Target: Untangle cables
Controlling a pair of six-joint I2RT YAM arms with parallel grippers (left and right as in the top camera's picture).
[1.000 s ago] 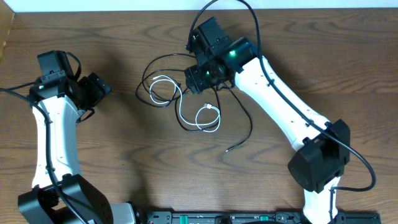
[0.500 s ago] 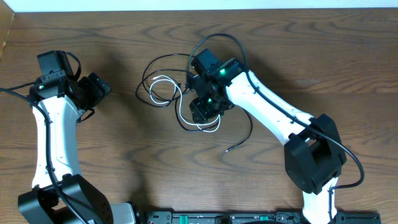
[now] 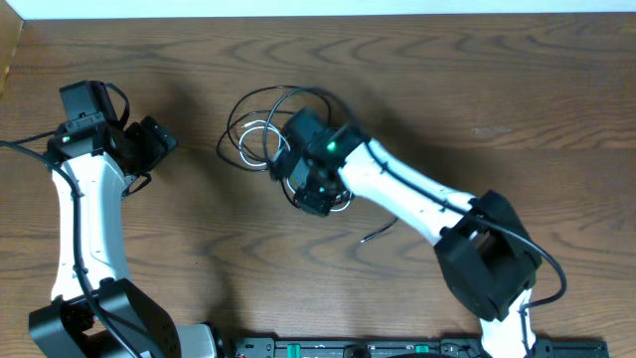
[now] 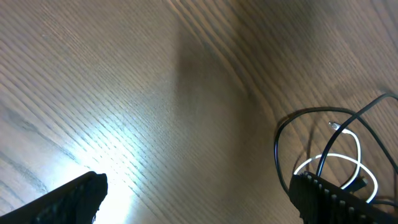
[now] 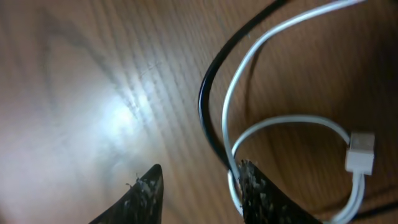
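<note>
The cables lie tangled at the table's middle: a thin black cable (image 3: 238, 104) in loops and a white cable (image 3: 250, 134) coiled inside them. My right gripper (image 3: 313, 194) is down over the tangle's right part and hides it. In the right wrist view its jaws (image 5: 199, 186) stand apart over bare wood. The white cable (image 5: 249, 56) and the black cable (image 5: 211, 81) run against the right finger's inner edge, not between the tips. A white plug (image 5: 360, 152) lies to the right. My left gripper (image 3: 159, 139) stays open well left of the cables (image 4: 348, 158).
A loose black cable end (image 3: 376, 234) lies on the wood just below my right arm. A pale wall edge runs along the table's back. My left gripper (image 4: 199, 199) has only bare wood between its fingers.
My right arm has swung left and down onto the tangle, and its jaws have narrowed. The black loops have stayed in place. The left arm has not moved.
</note>
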